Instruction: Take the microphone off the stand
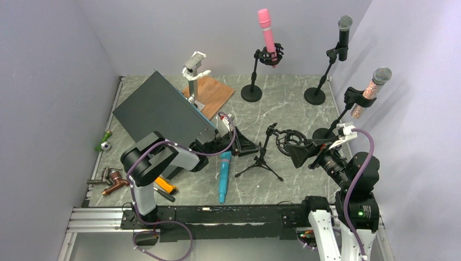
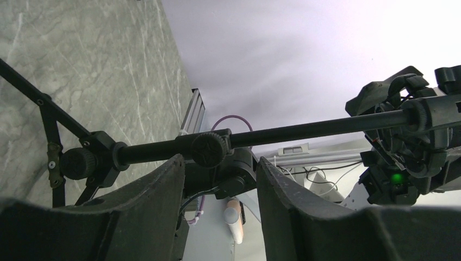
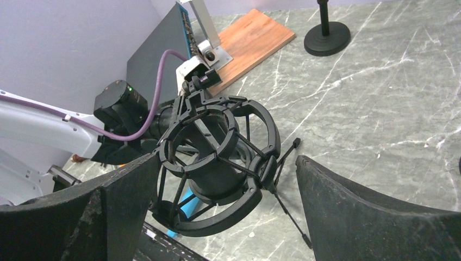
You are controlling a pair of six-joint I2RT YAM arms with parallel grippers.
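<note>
The mount on the stand is empty. The mic lies flat on the table, just left of the stand's legs and near my left arm. I judge the removal itself done, and what's left is to clear off.

My left gripper reaches in low from the left, its fingers spread and holding nothing. The stand's pole crosses just past their tips.

My right gripper comes in from the right, level with the mount, and is released wide, the mount framed between its fingers but not pinched.

Next I'd back both arms straight away. I'd take care not to catch the pole or mount, since the light stand looks easy to tip onto the mic.
</note>
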